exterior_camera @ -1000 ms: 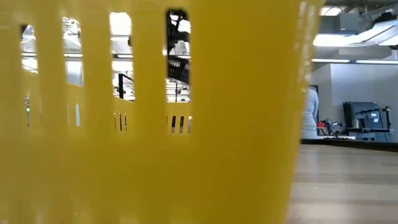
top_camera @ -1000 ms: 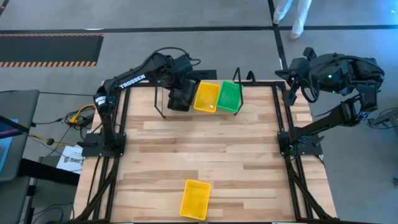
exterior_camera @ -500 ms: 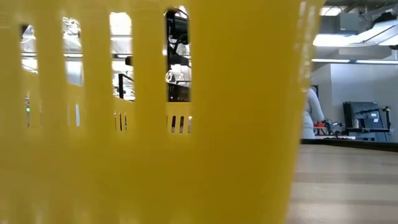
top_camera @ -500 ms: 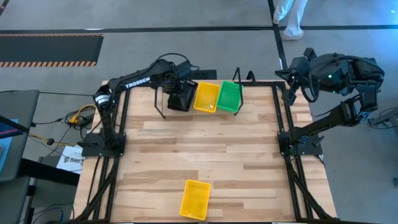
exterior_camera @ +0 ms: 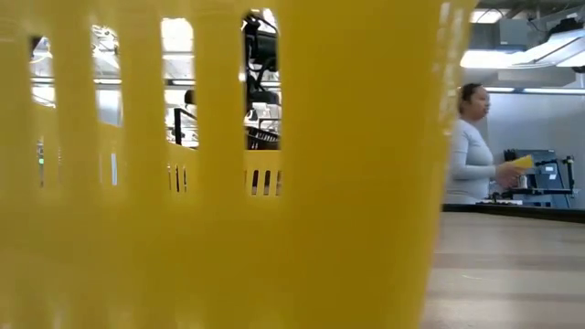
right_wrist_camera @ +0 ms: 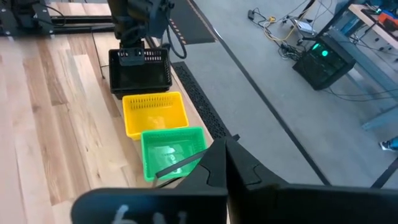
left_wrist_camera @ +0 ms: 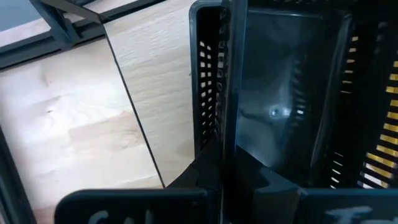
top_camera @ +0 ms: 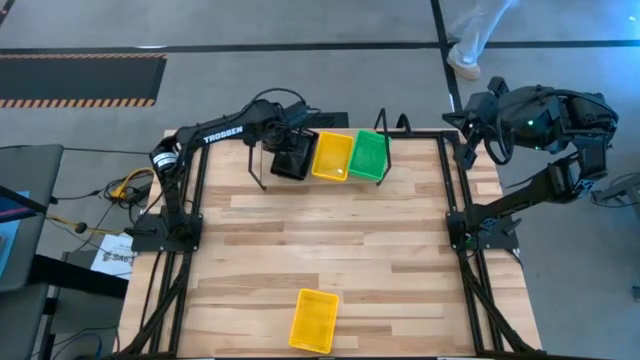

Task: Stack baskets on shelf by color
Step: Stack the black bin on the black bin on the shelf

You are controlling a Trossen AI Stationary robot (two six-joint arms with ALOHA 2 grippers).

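Grey floor surrounds the pale wood bench [top_camera: 330,240], with a dark floor mat [top_camera: 80,80] beyond its far left corner and cables [top_camera: 125,190] beside the left arm's base. A person [exterior_camera: 471,146] stands in the room past the bench, holding something yellow.

Landmark: the shelf [top_camera: 262,165], a pale wood board with black wire supports along the bench's far edge.
- Black basket [top_camera: 292,158]: at the shelf's left end. The left gripper [top_camera: 290,150] sits at it, jaws closed on its near wall as seen from the left wrist.
- Yellow basket [top_camera: 332,155]: touching the black one, middle position.
- Green basket [top_camera: 369,155]: right of the yellow one, touching it, beside an upright wire loop [top_camera: 383,130].
- Second yellow basket [top_camera: 315,320]: well apart from the shelf, at the bench's near edge; it blocks most of the low view.

Bench between shelf and near basket is bare wood.

The right gripper [top_camera: 470,112] hangs off the bench's far right corner, jaws closed, holding nothing.
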